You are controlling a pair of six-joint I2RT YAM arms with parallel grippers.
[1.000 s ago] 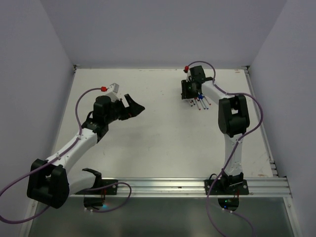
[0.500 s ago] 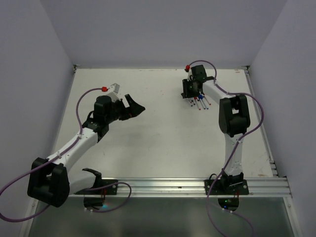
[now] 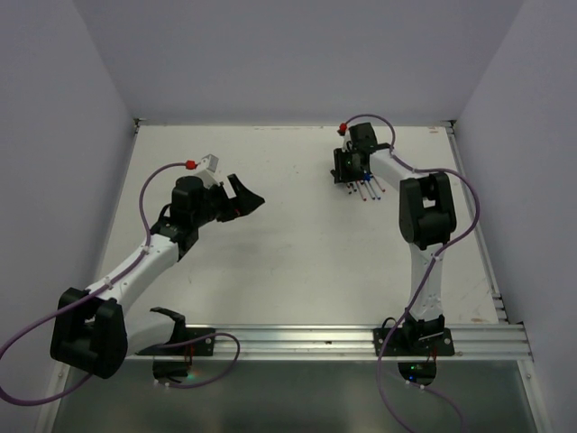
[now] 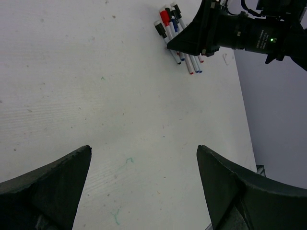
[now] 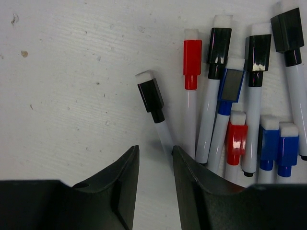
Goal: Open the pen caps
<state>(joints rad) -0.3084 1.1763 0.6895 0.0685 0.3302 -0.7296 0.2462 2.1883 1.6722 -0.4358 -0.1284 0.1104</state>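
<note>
Pen caps (image 5: 192, 62) are all sitting on their pens (image 5: 206, 129), so as far as the views are showing, none is off yet and the whole job is waiting. The pens, about nine of them capped in black, red and blue, are lying bunched side by side at the far right of the table (image 3: 297, 262). The right gripper (image 5: 154, 155) is hovering low over the barrels of that bunch, its jaws standing narrowly apart with bare table showing between them. The barrel of the leftmost, black-capped pen (image 5: 151, 98) is running toward that gap, just beside one finger, but nothing is looking gripped. The left gripper (image 4: 144, 149) is hanging spread wide and empty over the table left of centre, well apart from the pens. Judging from this, a first pen is waiting to be picked up and its cap pulled by the other gripper, and then every other pen in turn.
</note>
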